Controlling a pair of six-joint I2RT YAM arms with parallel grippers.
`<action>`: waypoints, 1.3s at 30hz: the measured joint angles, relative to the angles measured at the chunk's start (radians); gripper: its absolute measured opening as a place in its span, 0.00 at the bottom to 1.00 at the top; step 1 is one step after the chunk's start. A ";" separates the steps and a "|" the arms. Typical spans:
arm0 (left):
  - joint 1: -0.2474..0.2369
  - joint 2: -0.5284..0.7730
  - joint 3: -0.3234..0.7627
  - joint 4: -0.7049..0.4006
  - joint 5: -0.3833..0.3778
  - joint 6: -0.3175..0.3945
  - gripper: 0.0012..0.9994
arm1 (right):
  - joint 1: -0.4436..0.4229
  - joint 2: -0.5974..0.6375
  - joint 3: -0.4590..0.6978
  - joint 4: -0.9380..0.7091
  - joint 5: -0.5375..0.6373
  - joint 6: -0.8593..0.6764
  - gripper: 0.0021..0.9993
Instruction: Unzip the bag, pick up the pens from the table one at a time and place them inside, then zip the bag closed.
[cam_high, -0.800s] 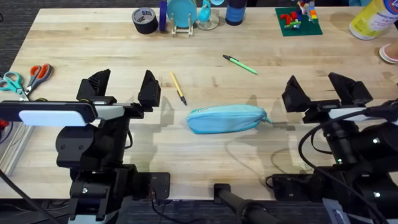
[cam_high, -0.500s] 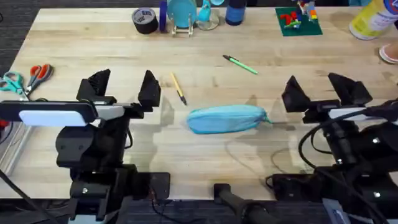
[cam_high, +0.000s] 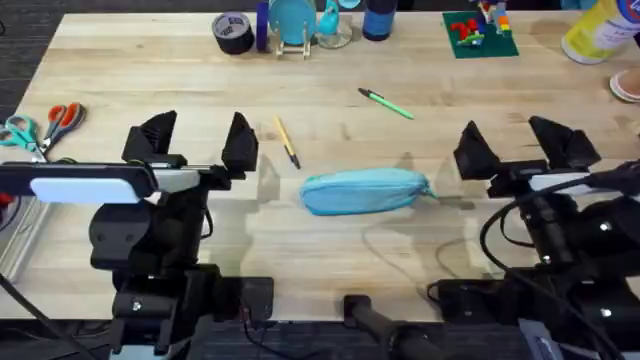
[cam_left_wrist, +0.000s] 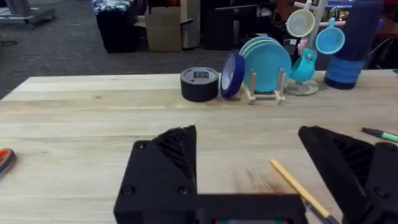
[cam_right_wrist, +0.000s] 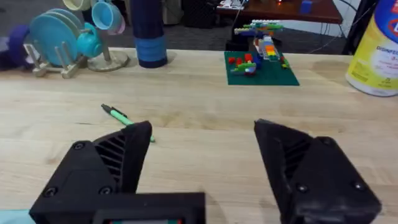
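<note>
Since the light-blue pouch (cam_high: 365, 190) lies zipped on the butcher-block table (cam_high: 150, 80), midway between both grippers, unzipping comes first. I judge it best that the left gripper (cam_high: 197, 140), fingers spread and empty, pins the pouch's near end while the right gripper (cam_high: 518, 142), equally splayed and empty, pinches the small pull just inboard of it. The yellow pen (cam_high: 286, 141) lies just beyond the left gripper's inner finger; the green pen (cam_high: 386, 103) farther ahead. The left wrist view shows the tape roll (cam_left_wrist: 199, 84) and plate rack (cam_left_wrist: 265, 62) side-on; the right wrist view shows the brick model (cam_right_wrist: 260, 53).
</note>
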 joint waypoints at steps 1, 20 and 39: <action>0.000 0.000 0.000 0.004 -0.003 0.004 1.00 | 0.000 0.000 0.000 -0.001 0.000 0.000 1.00; 0.000 0.012 0.326 -0.323 0.095 0.146 0.99 | 0.000 0.173 0.486 -0.513 -0.004 0.000 1.00; 0.000 0.567 0.760 -0.757 0.537 0.235 0.99 | 0.000 0.699 0.988 -0.764 -0.117 0.000 1.00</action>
